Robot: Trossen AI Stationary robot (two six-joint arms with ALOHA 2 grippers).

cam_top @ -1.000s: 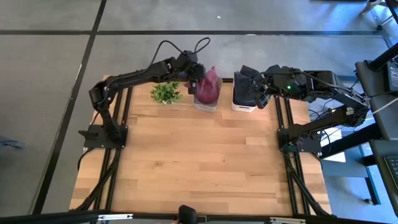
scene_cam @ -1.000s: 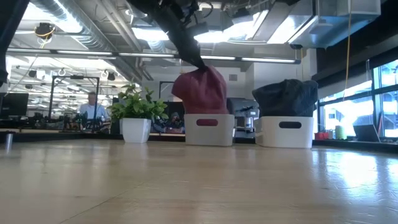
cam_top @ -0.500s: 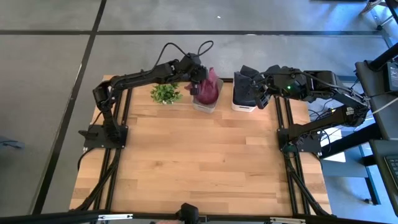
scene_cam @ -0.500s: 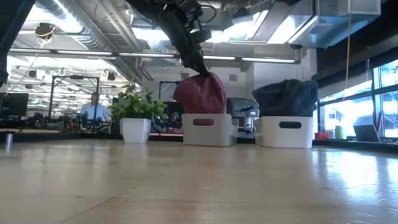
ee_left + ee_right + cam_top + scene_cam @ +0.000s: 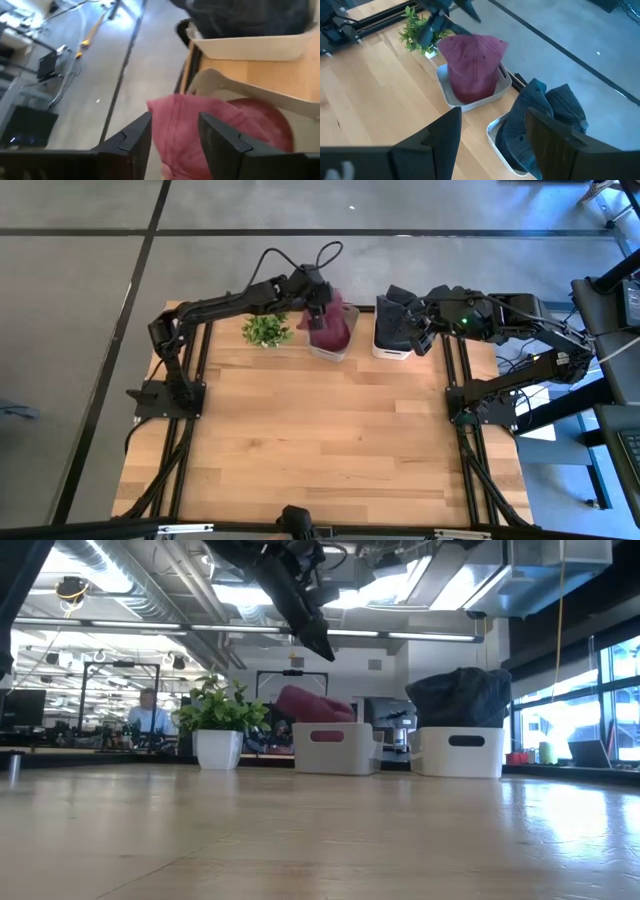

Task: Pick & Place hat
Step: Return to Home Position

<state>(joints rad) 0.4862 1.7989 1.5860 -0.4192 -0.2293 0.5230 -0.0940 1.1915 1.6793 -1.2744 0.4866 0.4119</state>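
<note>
A maroon hat [image 5: 312,703] lies slumped in a white bin [image 5: 335,750] at the table's far edge, its brim down in the bin and part of it over the rim [image 5: 472,67]. My left gripper [image 5: 322,648] hangs open just above it, clear of the cloth; the left wrist view shows the hat [image 5: 200,125] beyond the spread fingers. My right gripper [image 5: 420,330] stands open beside a second white bin [image 5: 390,350], which holds a dark blue hat [image 5: 540,120].
A small potted plant [image 5: 266,330] stands left of the maroon hat's bin. Both bins sit side by side at the far edge. The wooden table top [image 5: 320,440] stretches bare toward the near edge. A person [image 5: 150,715] sits far off in the room behind.
My left gripper has opened and let go of the maroon hat. The hat, held up by its top above the bin a second ago, was lowered and has now dropped and slumped into the bin.
</note>
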